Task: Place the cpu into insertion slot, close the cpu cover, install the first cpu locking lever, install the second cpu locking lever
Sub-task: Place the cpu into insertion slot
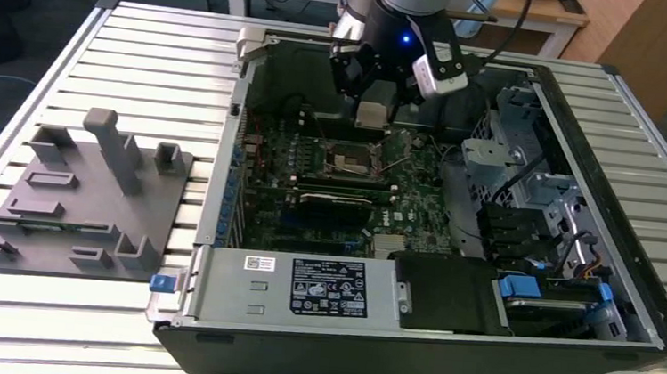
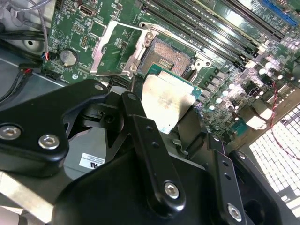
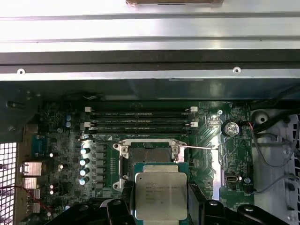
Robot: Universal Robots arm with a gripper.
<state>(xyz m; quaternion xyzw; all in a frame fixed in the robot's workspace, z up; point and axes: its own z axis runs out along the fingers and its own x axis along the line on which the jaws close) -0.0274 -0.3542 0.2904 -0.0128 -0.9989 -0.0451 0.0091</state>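
Note:
My gripper (image 1: 370, 109) hangs inside the open computer case, over the far part of the green motherboard. It is shut on the cpu (image 3: 160, 194), a flat silver-grey square chip gripped by two opposite edges between the black fingers (image 2: 140, 126). The cpu (image 2: 166, 101) is held above the board, close beside the insertion slot (image 2: 166, 58) and apart from it. The insertion slot (image 3: 150, 154) is a dark square socket with a silver rim and lies bare. The cpu cover (image 2: 112, 47), a thin silver frame, stands swung open at one side of the socket. A thin wire lever (image 3: 201, 147) juts out sideways from the socket.
Long black memory slots (image 3: 140, 119) run beside the socket. The case wall (image 3: 150, 65) rises just beyond them. In the exterior view a grey fixture block (image 1: 83, 194) sits on the slatted table at the left, a power supply (image 1: 301, 287) at the near side, and drive cages (image 1: 523, 202) at the right.

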